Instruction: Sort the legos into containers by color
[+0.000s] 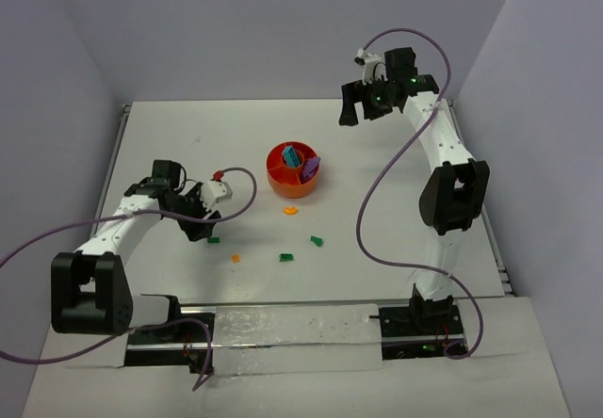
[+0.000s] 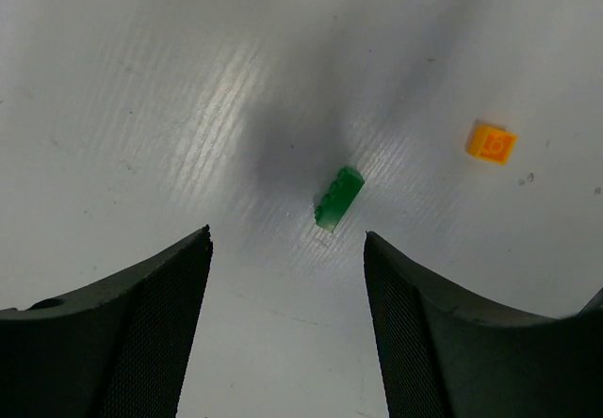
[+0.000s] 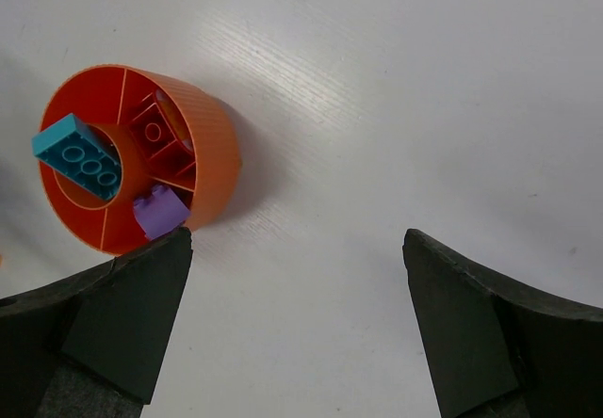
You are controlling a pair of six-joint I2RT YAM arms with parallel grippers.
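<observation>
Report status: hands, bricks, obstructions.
Left hand open, over green brick, not gripping. Right hand open, empty, away from bowl. Teal brick, purple brick, red brick in bowl. Nothing blocking the green brick.

The table [image 2: 141,107] is a white sheet with fine parallel grooves and a soft sheen that catches the light in streaks. The bowl [image 3: 212,159] is orange plastic, finely ribbed on its outer wall and smooth inside. Within the bowl, the teal brick [image 3: 77,154] and the red bricks [image 3: 155,131] look like glossy moulded plastic, while the purple brick [image 3: 160,213] at the bowl's rim looks duller. Away from the bowl, the green brick [image 2: 338,198] is shiny, slightly translucent plastic, and the orange brick [image 2: 491,142] is opaque and smooth. The left gripper [image 2: 287,249] has fingers [image 2: 141,343] faced with a black, finely meshed texture. The fingers [image 3: 471,324] of the right gripper [image 3: 297,244] look dark, matt and smooth.
</observation>
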